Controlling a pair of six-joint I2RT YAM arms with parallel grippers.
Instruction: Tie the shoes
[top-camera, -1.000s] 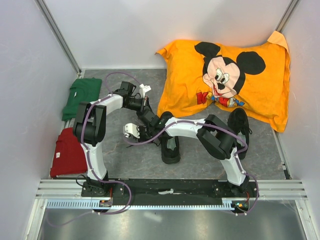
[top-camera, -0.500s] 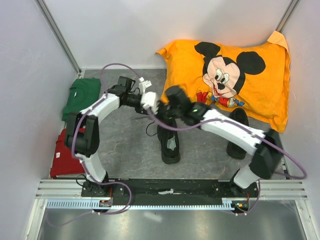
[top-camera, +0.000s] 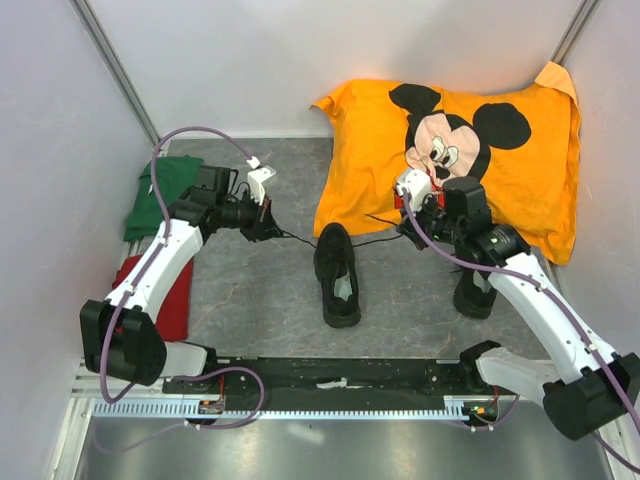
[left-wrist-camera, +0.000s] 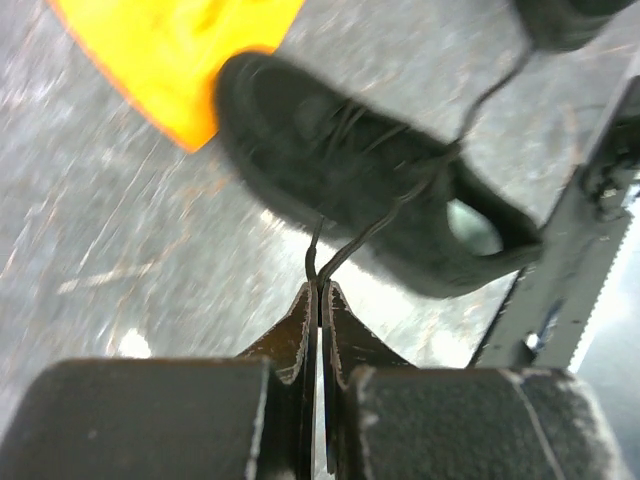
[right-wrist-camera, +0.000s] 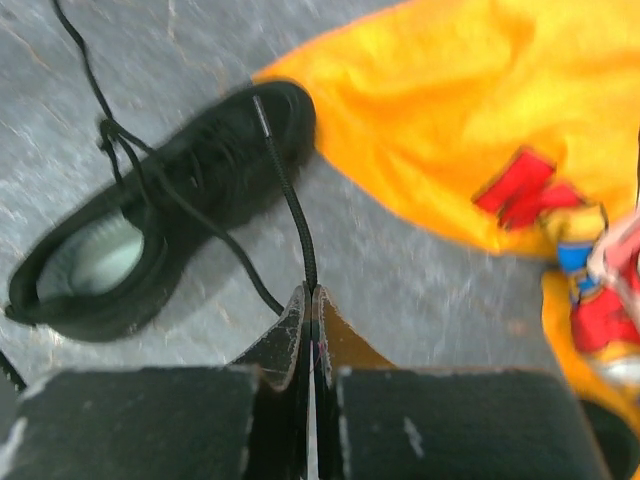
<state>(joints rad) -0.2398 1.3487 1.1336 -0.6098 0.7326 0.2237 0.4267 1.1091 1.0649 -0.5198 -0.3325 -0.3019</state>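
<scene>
One black shoe (top-camera: 337, 272) lies on the grey floor in the middle, its pale insole showing; it also shows in the left wrist view (left-wrist-camera: 350, 185) and the right wrist view (right-wrist-camera: 150, 225). My left gripper (top-camera: 270, 226) is shut on its left lace (left-wrist-camera: 345, 250) near the free end, left of the shoe. My right gripper (top-camera: 405, 230) is shut on the right lace (right-wrist-camera: 288, 195), right of the shoe. Both laces run out sideways from the shoe, crossed in a knot over the tongue (right-wrist-camera: 125, 145). The second black shoe (top-camera: 472, 292) stands at the right, partly hidden under my right arm.
An orange Mickey Mouse cloth (top-camera: 470, 150) fills the back right, close behind my right gripper. A green cloth (top-camera: 158, 192) and a red cloth (top-camera: 150, 305) lie by the left wall. The arms' black base rail (top-camera: 340, 378) runs along the front.
Both grippers were together over the shoe. Now the left has swung left and the right has swung right, each drawing a lace out sideways.
</scene>
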